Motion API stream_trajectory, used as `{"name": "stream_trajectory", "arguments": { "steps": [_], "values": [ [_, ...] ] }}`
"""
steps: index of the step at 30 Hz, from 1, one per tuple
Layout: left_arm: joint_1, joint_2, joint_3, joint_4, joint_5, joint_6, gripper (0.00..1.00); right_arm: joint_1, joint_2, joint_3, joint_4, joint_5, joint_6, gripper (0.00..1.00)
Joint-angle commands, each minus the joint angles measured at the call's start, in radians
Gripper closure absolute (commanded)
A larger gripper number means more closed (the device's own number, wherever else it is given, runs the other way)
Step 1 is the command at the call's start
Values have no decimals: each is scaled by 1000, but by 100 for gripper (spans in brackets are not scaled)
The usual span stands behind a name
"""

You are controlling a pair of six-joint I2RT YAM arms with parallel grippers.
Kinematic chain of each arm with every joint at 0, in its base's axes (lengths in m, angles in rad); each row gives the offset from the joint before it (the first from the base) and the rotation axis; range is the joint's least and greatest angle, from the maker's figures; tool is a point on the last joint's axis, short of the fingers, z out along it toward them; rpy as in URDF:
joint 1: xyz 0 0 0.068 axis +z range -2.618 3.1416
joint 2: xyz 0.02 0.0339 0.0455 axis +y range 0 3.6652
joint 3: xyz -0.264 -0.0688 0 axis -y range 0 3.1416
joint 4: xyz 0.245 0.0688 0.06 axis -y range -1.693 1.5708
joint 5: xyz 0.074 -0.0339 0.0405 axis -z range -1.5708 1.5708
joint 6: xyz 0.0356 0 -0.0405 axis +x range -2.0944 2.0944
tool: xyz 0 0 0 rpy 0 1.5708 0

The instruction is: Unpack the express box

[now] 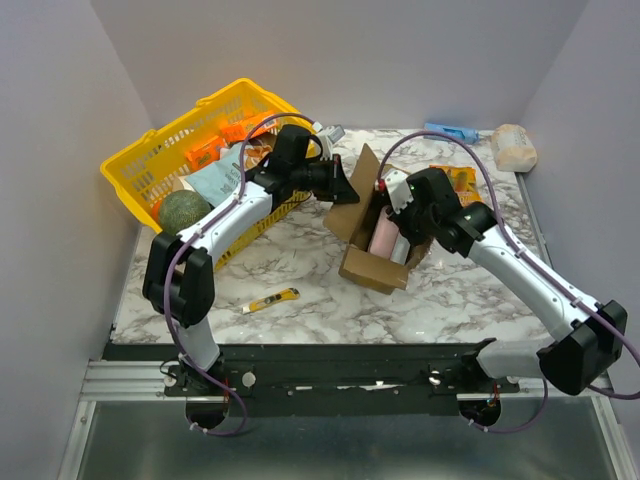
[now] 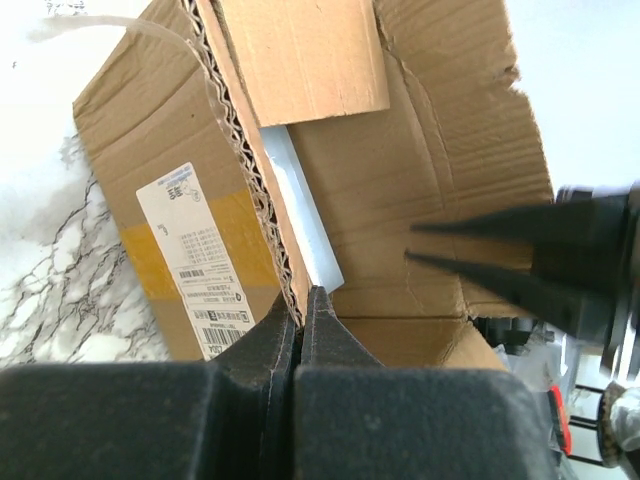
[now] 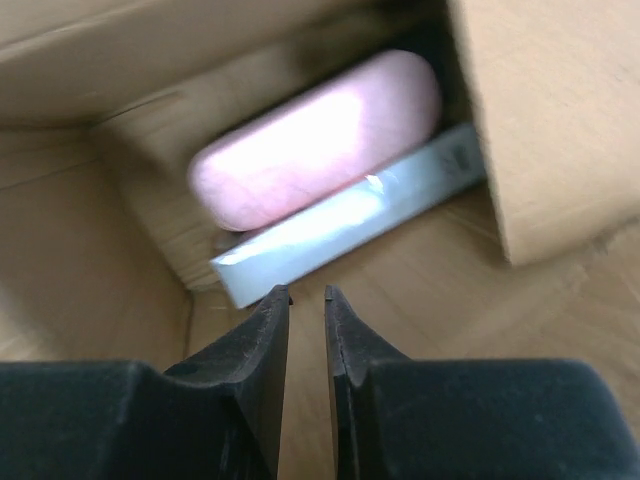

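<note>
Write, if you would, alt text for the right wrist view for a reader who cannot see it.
The right pincer, jaws narrowly apart and empty, hovers inside the open express box, pointing at a pink rounded case beside a flat white pack.

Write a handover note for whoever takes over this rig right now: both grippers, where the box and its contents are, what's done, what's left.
Grippers: the left gripper is shut on a cardboard edge of the express box. The right gripper is slightly open, empty, pointing down into the box.
Where: the box stands open on the table. A pink oblong item and a white flat item lie inside, side by side.
Done: flaps opened.
Left: lift both items out.
</note>
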Motion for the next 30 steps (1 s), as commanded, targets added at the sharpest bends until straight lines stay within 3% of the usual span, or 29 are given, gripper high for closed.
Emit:
{"name": "stream_trajectory", "arguments": {
  "steps": [1,6,14,20,25,30],
  "values": [
    [-15,-64,-14,2,-16,50,100,-64,-50,45,-21,134,71,72],
    [-24,-52,-32,36,29,44,100,-90,-75,68,-51,114,178,75],
    [-21,-15,-106,161,101,-66,100,-145,-133,-44,-21,97,211,75],
    [-21,-10,-129,168,89,-80,100,-236,-206,-121,18,73,313,85],
    [-23,-16,-176,270,128,-131,100,-259,-283,-211,152,-125,318,85],
    [-23,-4,-187,304,113,-159,100,-257,-158,-185,206,-272,366,83]
  ]
}}
